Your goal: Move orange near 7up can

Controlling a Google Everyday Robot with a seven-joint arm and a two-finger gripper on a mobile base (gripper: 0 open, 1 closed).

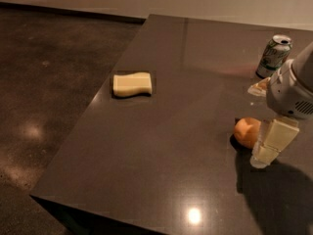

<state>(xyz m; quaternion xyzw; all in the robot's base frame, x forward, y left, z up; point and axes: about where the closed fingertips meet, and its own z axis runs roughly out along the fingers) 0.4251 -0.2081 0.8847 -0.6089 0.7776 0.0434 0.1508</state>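
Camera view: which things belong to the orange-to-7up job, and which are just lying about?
Job: orange; 7up can; hand, down beside the orange.
Lying about: yellow sponge, well apart from them on the table.

Table (186,106): dark grey, smooth and glossy top, with a bright spot of light reflected near its front edge. It stands on a dark speckled floor (44,92). Three items lie directly on the top. A pale yellow sponge (132,84) lies flat towards the left edge, well apart from the rest. A green and white can (274,56) stands upright at the far right. An orange (247,131) rests nearer the front right, apart from the can. The gripper (264,153) is low over the tabletop, just beside the orange on its right; contact with the fruit cannot be confirmed.
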